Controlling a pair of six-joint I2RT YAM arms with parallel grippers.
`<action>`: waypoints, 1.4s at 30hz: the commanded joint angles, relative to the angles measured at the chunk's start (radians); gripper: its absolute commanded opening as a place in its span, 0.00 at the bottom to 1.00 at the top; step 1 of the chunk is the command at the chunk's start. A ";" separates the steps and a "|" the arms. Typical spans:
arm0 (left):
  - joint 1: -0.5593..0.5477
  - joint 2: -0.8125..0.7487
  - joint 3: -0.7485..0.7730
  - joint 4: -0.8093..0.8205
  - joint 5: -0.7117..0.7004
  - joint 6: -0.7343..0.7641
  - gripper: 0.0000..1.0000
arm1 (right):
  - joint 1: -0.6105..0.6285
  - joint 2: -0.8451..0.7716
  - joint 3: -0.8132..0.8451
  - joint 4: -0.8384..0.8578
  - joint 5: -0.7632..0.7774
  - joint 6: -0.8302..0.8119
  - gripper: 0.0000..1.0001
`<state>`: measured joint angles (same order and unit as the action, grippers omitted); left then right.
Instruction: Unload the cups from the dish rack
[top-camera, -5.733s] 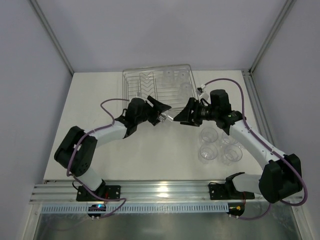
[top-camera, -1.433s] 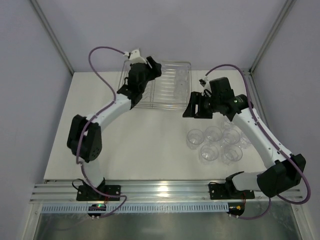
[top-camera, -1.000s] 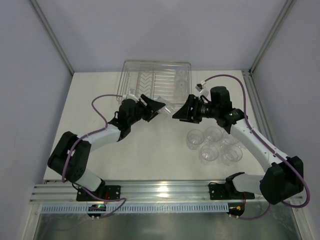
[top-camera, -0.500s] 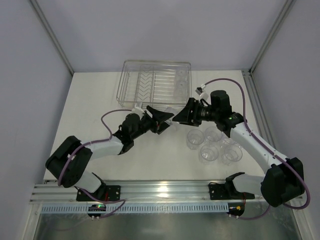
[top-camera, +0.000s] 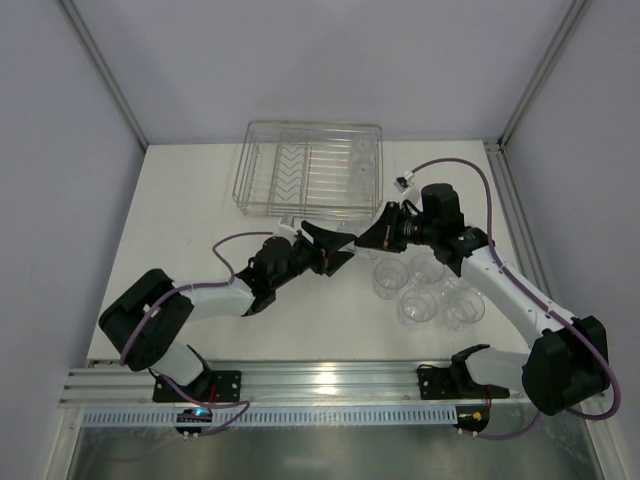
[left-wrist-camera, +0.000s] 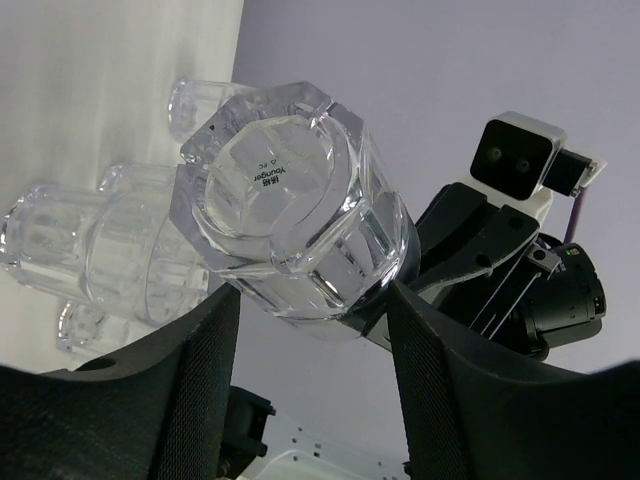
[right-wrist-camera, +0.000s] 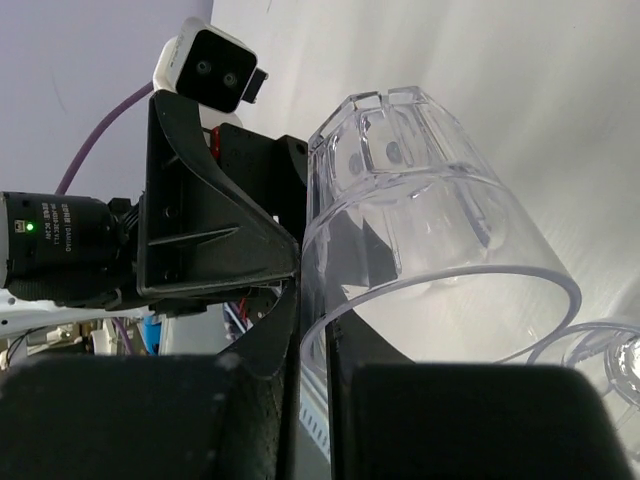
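Clear plastic fills the left wrist view: one held tumbler (left-wrist-camera: 290, 220) lies on its side in mid-air with its moulded base turned toward that camera. The left gripper (left-wrist-camera: 312, 310) is opening to let go of it, one dark finger (left-wrist-camera: 205, 400) near each flank. From the opposite side, the right gripper (right-wrist-camera: 313, 340) has its fingers brought close together on the tumbler's wall at the round rim, one inside and one outside.

In the top view the two grippers meet nose to nose near the middle of the white surface (top-camera: 190, 230), the left coming from 8 o'clock and the right from 3 o'clock, with the tumbler bridging them above the surface.

At 12 o'clock sits the silvery wire dish rack (top-camera: 250, 165), its V-shaped dividers toward the left end. More tumblers in the rack (top-camera: 363, 160) show faintly at its right end; their number is hard to tell.

At about 4 o'clock, just below the right gripper, a cluster of upright tumblers (top-camera: 418, 308) stands on the surface, packed touching or nearly so.
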<state>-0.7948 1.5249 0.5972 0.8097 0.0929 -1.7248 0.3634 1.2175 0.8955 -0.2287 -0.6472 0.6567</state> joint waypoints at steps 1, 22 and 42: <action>-0.020 -0.023 0.007 0.071 0.028 0.025 0.46 | 0.014 -0.024 -0.001 0.025 0.011 -0.009 0.04; 0.147 -0.172 0.472 -1.021 -0.484 0.968 1.00 | 0.409 0.336 0.422 -0.690 0.430 -0.385 0.04; 0.266 0.148 0.707 -0.919 -0.391 1.251 1.00 | 0.603 0.307 0.192 -0.791 0.644 -0.218 0.04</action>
<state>-0.5346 1.6260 1.2469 -0.1703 -0.3386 -0.5323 0.9588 1.5642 1.1149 -1.0153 -0.0193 0.3958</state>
